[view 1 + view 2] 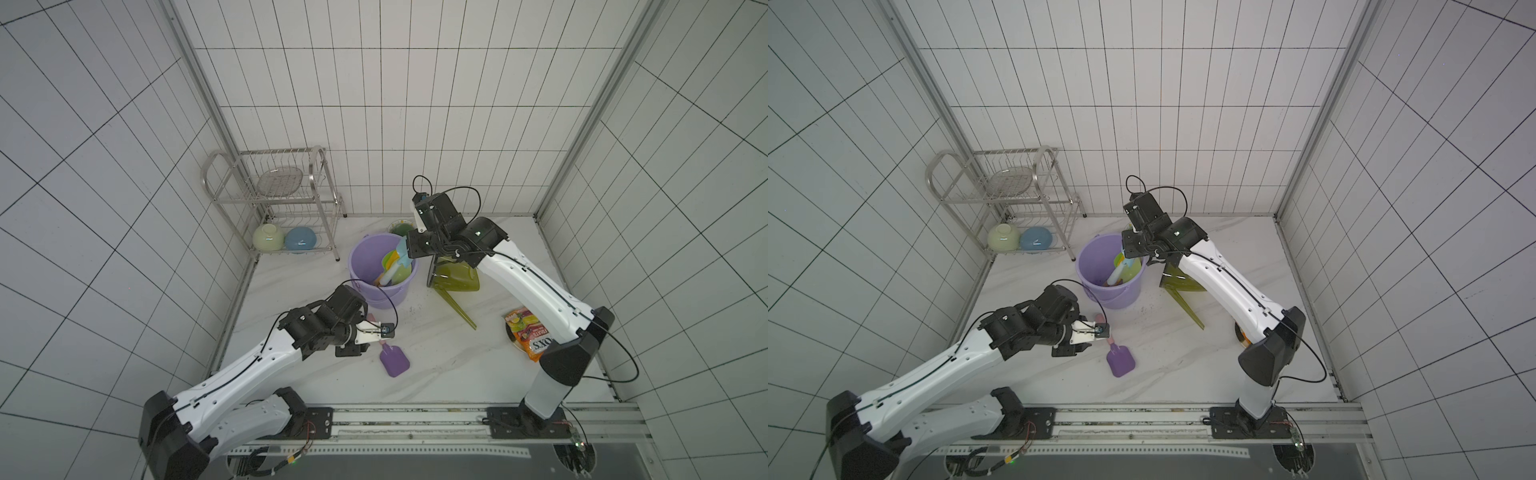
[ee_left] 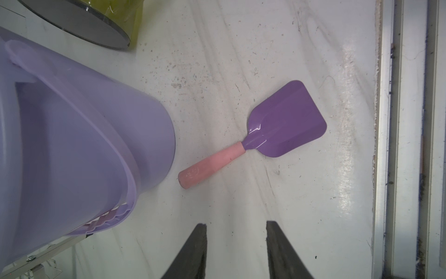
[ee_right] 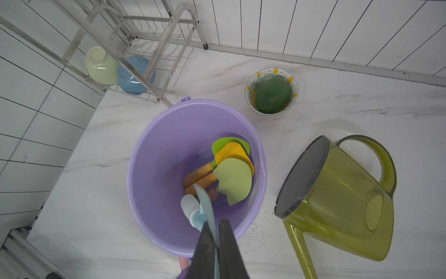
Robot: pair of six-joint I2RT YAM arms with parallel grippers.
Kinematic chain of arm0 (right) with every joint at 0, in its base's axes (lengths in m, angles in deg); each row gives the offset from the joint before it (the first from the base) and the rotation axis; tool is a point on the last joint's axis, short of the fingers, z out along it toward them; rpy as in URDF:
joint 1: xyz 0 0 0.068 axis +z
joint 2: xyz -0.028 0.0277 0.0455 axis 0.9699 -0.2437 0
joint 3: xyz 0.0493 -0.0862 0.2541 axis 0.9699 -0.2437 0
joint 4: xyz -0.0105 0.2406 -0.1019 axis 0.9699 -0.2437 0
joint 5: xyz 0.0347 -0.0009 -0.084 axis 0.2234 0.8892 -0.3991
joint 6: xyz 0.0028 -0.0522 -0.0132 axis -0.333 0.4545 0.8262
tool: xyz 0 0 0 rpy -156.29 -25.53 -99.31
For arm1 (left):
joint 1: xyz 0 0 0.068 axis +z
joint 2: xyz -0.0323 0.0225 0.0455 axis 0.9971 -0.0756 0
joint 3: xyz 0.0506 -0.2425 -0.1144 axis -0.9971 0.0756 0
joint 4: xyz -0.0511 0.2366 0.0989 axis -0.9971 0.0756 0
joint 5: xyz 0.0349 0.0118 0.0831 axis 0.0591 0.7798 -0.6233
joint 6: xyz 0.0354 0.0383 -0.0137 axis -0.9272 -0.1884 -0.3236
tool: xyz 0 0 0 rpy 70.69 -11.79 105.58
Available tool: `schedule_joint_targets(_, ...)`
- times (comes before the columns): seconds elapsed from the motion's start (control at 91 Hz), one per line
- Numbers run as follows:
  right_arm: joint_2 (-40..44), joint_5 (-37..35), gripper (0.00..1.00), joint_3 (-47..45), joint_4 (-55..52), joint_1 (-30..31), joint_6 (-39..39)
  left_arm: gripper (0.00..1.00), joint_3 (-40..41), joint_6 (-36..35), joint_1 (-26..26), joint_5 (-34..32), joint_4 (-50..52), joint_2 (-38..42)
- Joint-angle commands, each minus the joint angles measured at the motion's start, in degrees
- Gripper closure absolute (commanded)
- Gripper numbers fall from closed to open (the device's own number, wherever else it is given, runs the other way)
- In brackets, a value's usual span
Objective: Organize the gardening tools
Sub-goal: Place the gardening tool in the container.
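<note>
A purple shovel [image 1: 394,359] [image 2: 287,123] with a pink handle lies flat on the table in front of the lilac bucket [image 1: 361,257]. My left gripper [image 2: 236,224] hovers open just short of its handle, with nothing between the fingers. My right gripper [image 3: 217,224] is shut on the blade of a teal shovel [image 3: 205,205], which hangs handle-down inside the bucket [image 3: 149,169]. Green, yellow and pale green shovels [image 3: 234,178] with orange handles lie in the bucket. The olive-green watering can [image 1: 453,278] [image 3: 337,200] lies on its side to the right of the bucket.
An orange snack bag [image 1: 528,336] lies at the right, partly under my right arm. A metal dish rack [image 1: 274,199] with two bowls stands at the back left. A small patterned bowl [image 3: 271,91] holding a green fruit sits behind the bucket. A rail runs along the front edge.
</note>
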Motion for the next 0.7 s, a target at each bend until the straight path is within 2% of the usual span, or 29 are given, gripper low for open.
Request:
schedule_joint_targets(0.0,-2.9,-2.3,1.00,3.4,-2.4,0.6,2.8,0.58,1.5,-2.8,-0.4,-1.0,-2.3,0.0)
schedule_joint_targets(0.341,-10.3,-1.0,1.00,3.8,0.6,1.7,2.4,0.58,4.6,-5.3,-1.0,-4.0,-5.2,-1.1)
schedule_joint_targets(0.693,-13.5,0.7,0.99,1.2,3.6,1.6,1.9,0.58,5.1,-7.1,-1.2,-4.7,-6.7,-2.4)
